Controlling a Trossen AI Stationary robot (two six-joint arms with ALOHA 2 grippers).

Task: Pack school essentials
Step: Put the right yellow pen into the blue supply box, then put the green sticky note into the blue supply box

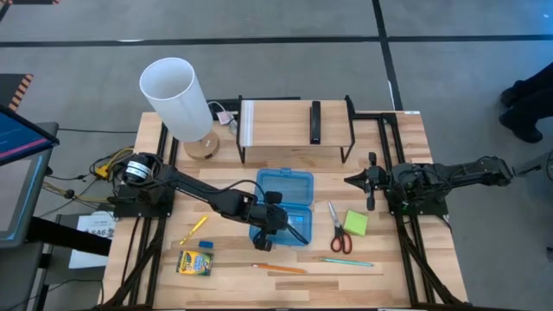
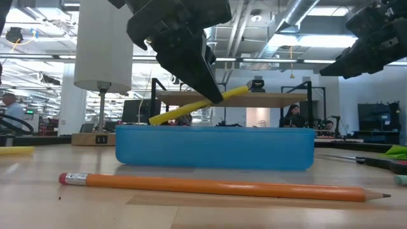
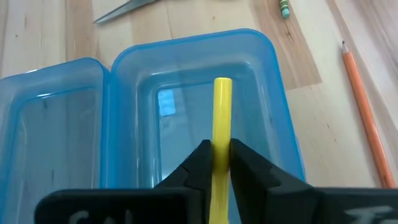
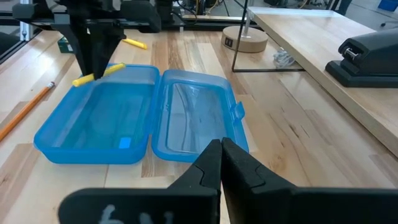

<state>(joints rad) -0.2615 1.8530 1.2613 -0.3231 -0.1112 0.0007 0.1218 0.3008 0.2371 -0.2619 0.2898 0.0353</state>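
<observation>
My left gripper (image 1: 268, 231) hangs over the open blue translucent case (image 1: 281, 207), above its tray (image 3: 205, 81), and is shut on a yellow stick (image 2: 191, 107). A small blue eraser (image 4: 124, 143) lies in the tray. The lid (image 4: 196, 112) lies flat on the tray's far side. Red-handled scissors (image 1: 339, 229), a green sticky-note pad (image 1: 356, 223), a teal pen (image 1: 346, 261), an orange pencil (image 1: 281, 269), a crayon box (image 1: 194, 263) and another yellow stick (image 1: 197, 227) lie on the table. My right gripper (image 1: 350, 180) waits shut, right of the case. My left gripper pinches the yellow stick partway along its shaft (image 3: 221, 140) between its two fingertips (image 3: 202, 163). The fingers come from above, pointing down, and lie across the stick. The stick is lifted over the tray and tilted, its lower end (image 2: 152, 119) close above the tray's rim.
A white lamp (image 1: 177, 95) stands at the far left. A low shelf (image 1: 294, 125) with a black stapler (image 1: 315, 121) runs along the far edge. A small blue thing (image 1: 206, 244) lies near the crayon box. Bare wood shows between the case and the near edge.
</observation>
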